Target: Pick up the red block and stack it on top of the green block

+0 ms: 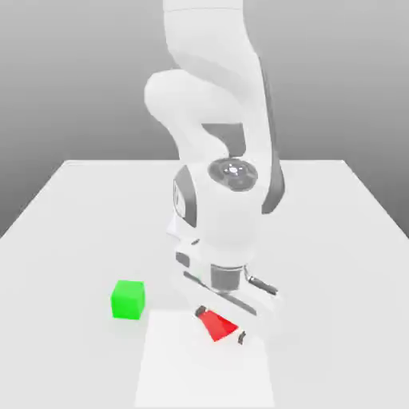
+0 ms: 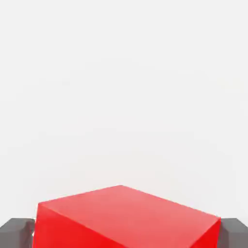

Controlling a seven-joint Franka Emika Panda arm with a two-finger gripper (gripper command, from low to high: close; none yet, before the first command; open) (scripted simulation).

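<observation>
Red block (image 1: 217, 326) between hand (image 1: 221, 325) fingers

A white tabletop (image 1: 72, 232) fills the lower part of the exterior view. Its far edge runs straight across, and its two side edges spread apart toward the camera. The surface is plain and smooth, with an even, soft light on it. Near the front edge lies a paler rectangular patch (image 1: 172, 375). Behind the tabletop stands a grey backdrop (image 1: 72, 72), lighter toward the top.
</observation>
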